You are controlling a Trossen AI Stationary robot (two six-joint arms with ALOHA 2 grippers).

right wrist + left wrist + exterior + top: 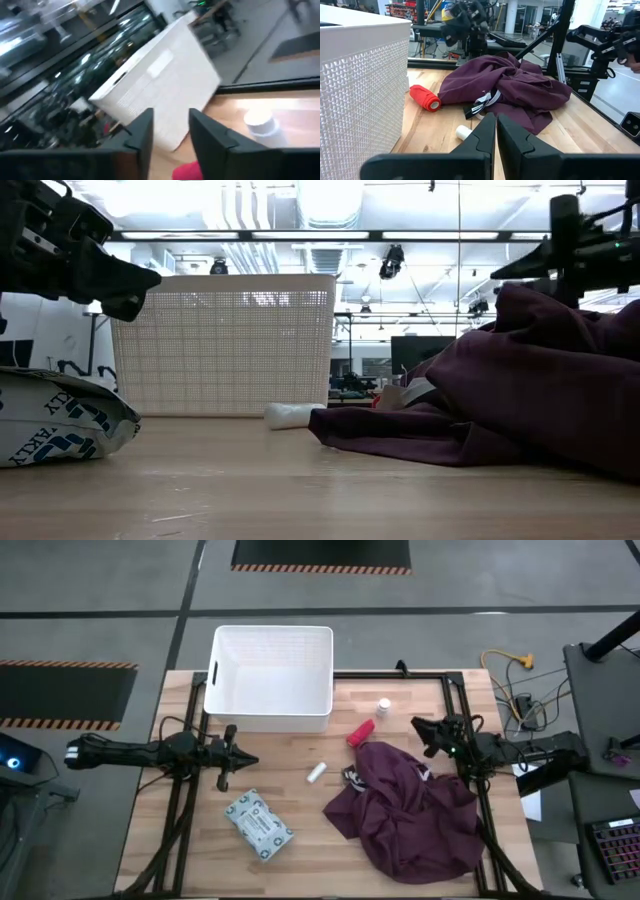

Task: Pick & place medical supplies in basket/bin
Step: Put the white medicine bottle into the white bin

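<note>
You have the wooden table point(300, 840) with all the work still in front of you. The white bin point(270, 678) stands at the far left part of the table, and as far as the high view shows, nothing lies inside it yet. The large maroon cloth point(410, 810) is heaped on the right side and is not part of the job. The four supplies all remain on the wood: the patterned packet point(258, 824) near the front left, the red tube point(360, 732) just beside the far edge of the cloth, the small white roll point(316, 773) between the packet and the cloth, and the tiny white bottle point(383, 705) further back, right of the bin. Your left gripper point(244, 760) waits left of the roll with its fingers almost together and holds nothing. Your right gripper point(420, 726) hovers near the bottle, its fingers parted and empty. So I judge the task is at its beginning, with four items left to place.
</note>
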